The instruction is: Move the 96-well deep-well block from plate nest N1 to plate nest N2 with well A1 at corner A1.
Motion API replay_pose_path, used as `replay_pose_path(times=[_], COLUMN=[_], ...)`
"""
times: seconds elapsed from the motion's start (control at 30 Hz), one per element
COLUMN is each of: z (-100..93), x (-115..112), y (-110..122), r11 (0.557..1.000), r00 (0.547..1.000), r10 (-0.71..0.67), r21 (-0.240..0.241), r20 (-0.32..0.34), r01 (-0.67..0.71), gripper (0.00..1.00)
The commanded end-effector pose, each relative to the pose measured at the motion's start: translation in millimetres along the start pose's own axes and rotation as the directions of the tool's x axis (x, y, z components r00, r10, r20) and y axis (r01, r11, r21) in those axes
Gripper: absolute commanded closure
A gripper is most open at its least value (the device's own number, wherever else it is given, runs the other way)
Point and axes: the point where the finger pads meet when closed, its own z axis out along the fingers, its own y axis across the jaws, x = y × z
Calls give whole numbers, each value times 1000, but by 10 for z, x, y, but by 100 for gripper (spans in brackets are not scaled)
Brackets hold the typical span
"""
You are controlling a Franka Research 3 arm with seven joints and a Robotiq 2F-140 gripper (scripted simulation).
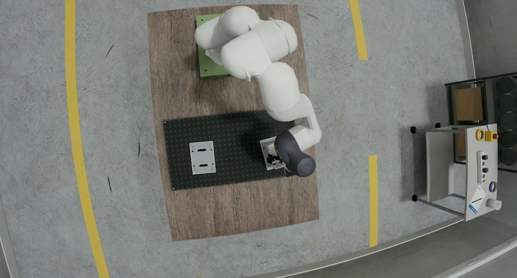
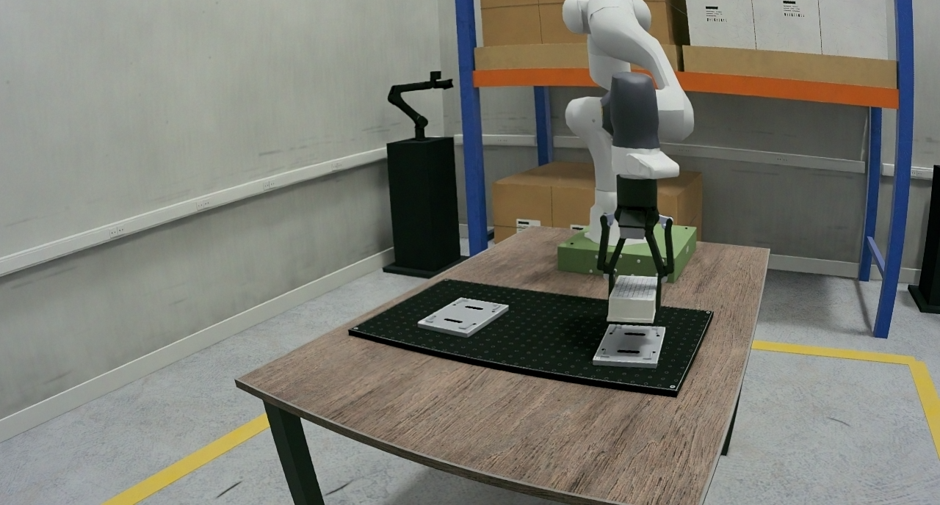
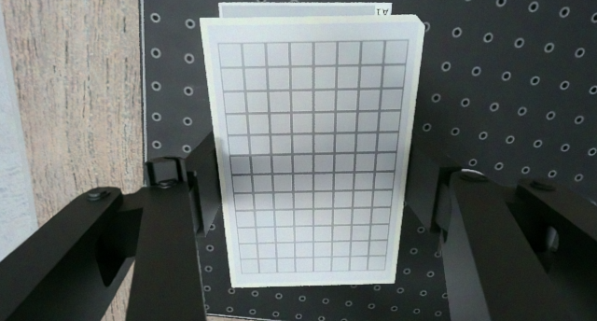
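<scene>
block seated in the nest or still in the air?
In the air: the block, gripped in the jaws, hangs level above the nest, gap visible.
</scene>
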Motion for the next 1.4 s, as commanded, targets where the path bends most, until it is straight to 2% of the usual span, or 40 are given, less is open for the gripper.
replay_pose_path(times=[0.0, 0.33, 1.37], z=[-6, 94, 568], x=[-3, -3, 28], y=[5, 7, 4], r11=[1000, 1000, 1000], r00=[1000, 1000, 1000], r10=[9, 9, 9], r21=[0, 0, 0], r20=[0, 0, 0], r01=[-9, -9, -9], gripper=[40, 40, 40])
